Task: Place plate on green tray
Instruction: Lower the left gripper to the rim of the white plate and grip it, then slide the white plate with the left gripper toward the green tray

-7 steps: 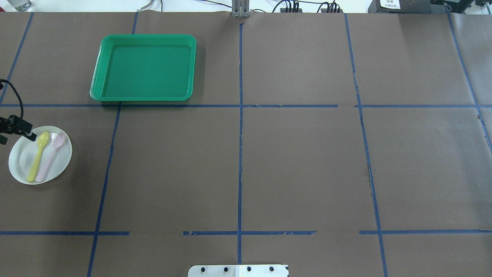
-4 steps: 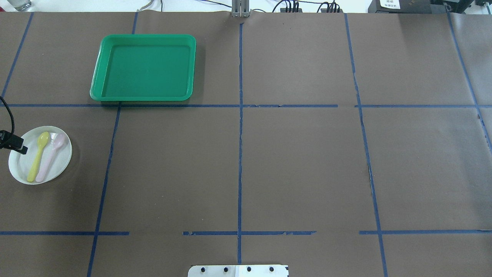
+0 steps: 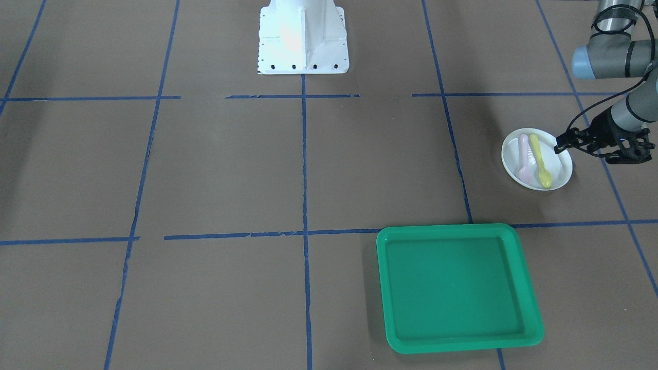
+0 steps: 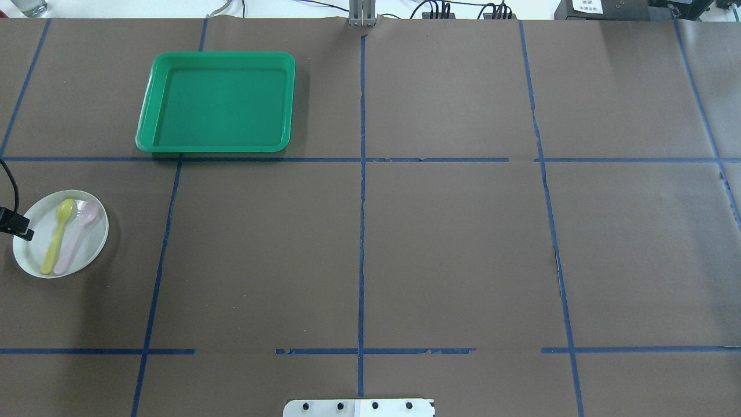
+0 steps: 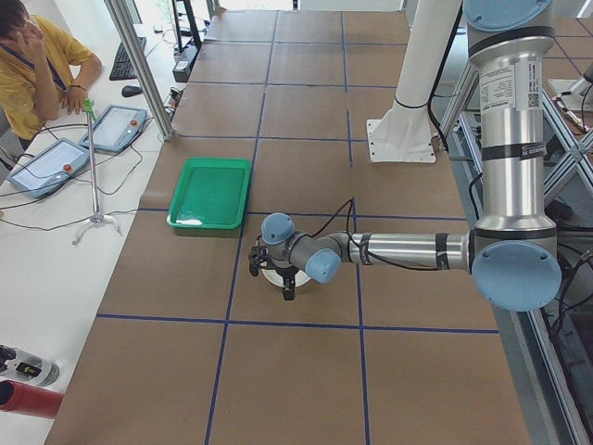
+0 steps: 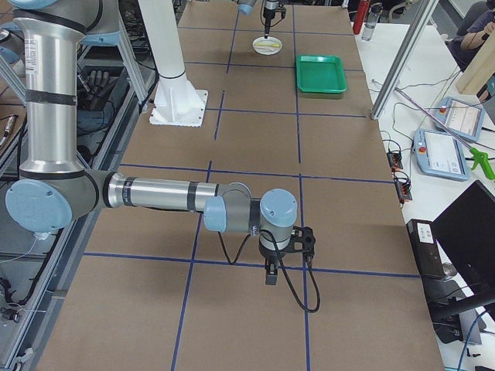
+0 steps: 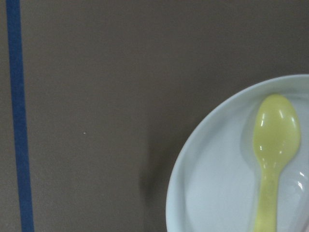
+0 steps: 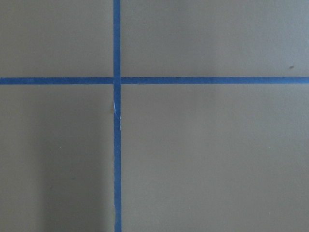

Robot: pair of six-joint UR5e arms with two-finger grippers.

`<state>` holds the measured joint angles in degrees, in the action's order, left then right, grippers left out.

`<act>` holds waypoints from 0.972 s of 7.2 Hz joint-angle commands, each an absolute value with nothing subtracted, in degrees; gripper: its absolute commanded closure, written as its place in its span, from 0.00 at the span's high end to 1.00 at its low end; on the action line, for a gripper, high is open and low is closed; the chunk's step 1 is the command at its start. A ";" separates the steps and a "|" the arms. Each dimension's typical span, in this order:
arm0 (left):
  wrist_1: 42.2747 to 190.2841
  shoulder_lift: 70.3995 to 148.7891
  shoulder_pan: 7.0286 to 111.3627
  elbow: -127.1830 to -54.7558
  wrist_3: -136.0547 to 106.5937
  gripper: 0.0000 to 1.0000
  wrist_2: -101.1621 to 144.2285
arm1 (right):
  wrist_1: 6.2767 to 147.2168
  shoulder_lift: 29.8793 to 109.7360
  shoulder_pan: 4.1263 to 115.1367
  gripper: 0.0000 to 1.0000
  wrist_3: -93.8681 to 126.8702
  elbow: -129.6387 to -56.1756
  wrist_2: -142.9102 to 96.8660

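White plate [image 4: 87, 246] stays put while the left end effector [image 3: 559, 148], clenched or released I cannot tell, has drawn back to its rim, so grasping seems next.

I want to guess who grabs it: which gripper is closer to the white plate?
Left. The left gripper is right at the rim of the plate; the right gripper hangs far away from it.

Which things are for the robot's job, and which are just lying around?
For the job: plate, green tray, left gripper at the plate's rim.
Just lying about: yellow spoon and pink spoon, both on the plate.
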<state>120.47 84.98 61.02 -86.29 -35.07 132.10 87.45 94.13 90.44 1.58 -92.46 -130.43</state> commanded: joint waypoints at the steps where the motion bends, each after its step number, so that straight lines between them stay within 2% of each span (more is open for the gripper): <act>1: 124.52 85.87 61.00 -82.63 -35.33 0.92 132.27 | 87.45 94.13 90.44 1.00 1.58 -92.46 -130.43; 2: 124.71 85.87 61.00 -83.05 -35.59 0.73 132.45 | 87.45 94.13 90.44 1.00 1.58 -92.46 -130.43; 3: 124.80 85.96 61.00 -83.14 -35.77 0.49 132.63 | 87.45 94.13 90.44 1.00 1.58 -92.46 -130.43; 4: 124.80 85.96 61.00 -83.23 -35.68 0.04 132.80 | 87.45 94.13 90.44 1.00 1.58 -92.46 -130.43; 5: 124.80 85.96 61.00 -83.67 -35.77 0.00 132.80 | 87.45 94.13 90.44 1.00 1.58 -92.46 -130.43; 7: 124.80 86.31 61.00 -83.06 -35.33 0.00 135.16 | 87.45 94.13 90.44 1.00 1.58 -92.46 -130.43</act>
